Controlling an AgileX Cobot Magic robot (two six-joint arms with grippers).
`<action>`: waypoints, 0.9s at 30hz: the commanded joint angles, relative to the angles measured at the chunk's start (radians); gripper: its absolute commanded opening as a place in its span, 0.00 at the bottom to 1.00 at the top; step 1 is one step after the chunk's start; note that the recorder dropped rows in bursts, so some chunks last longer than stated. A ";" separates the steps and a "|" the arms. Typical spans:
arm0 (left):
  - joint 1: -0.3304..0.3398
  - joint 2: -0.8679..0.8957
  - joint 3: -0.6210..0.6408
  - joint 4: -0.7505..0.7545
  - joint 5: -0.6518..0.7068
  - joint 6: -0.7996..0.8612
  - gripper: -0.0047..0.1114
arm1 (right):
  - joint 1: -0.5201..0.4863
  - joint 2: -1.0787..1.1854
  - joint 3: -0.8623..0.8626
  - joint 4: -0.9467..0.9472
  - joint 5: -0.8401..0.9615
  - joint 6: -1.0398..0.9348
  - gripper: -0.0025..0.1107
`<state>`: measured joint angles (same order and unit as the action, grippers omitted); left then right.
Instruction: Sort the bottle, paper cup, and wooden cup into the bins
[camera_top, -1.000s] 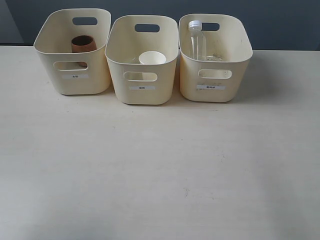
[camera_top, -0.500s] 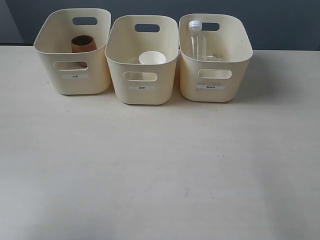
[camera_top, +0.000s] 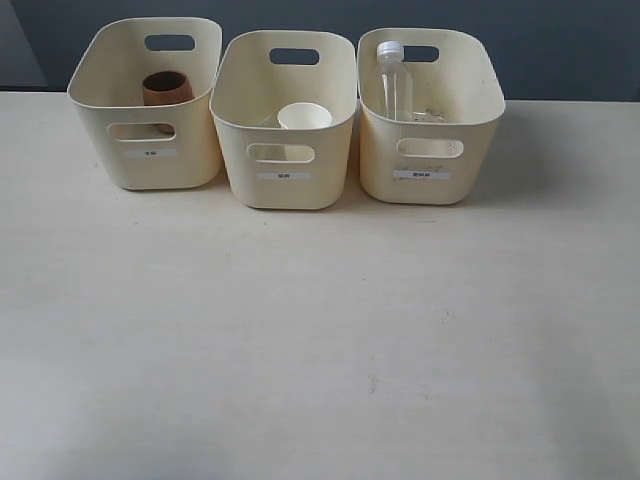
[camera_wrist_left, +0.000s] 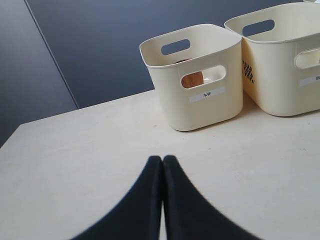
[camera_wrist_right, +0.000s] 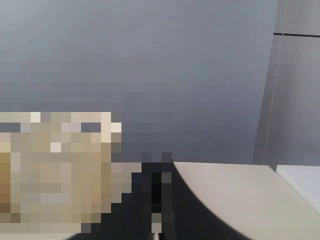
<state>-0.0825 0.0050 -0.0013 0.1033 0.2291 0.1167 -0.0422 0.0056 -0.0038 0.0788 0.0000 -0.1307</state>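
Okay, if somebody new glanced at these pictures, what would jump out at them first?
Three cream tubs stand in a row on the pale table: the left bin holds the wooden cup, the middle bin the paper cup, and the right bin the upright bottle. In the left wrist view, the left end effector is shut, pointing toward the left bin.

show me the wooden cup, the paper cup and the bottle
wooden cup (camera_top: 166, 95): exterior view, on its brown outer wall
paper cup (camera_top: 305, 116): exterior view, inside its open white mouth
bottle (camera_top: 396, 92): exterior view, on its clear body below the cap
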 joint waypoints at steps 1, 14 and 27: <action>0.003 -0.005 0.001 0.003 -0.005 -0.002 0.04 | -0.008 -0.006 0.004 -0.085 0.029 -0.014 0.02; 0.003 -0.005 0.001 0.003 -0.005 -0.002 0.04 | -0.008 -0.006 0.004 -0.067 0.124 -0.007 0.02; 0.003 -0.005 0.001 0.003 -0.003 -0.002 0.04 | -0.008 -0.006 0.004 -0.052 0.144 -0.007 0.02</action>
<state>-0.0825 0.0050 -0.0013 0.1033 0.2291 0.1167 -0.0465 0.0050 -0.0018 0.0148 0.1403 -0.1347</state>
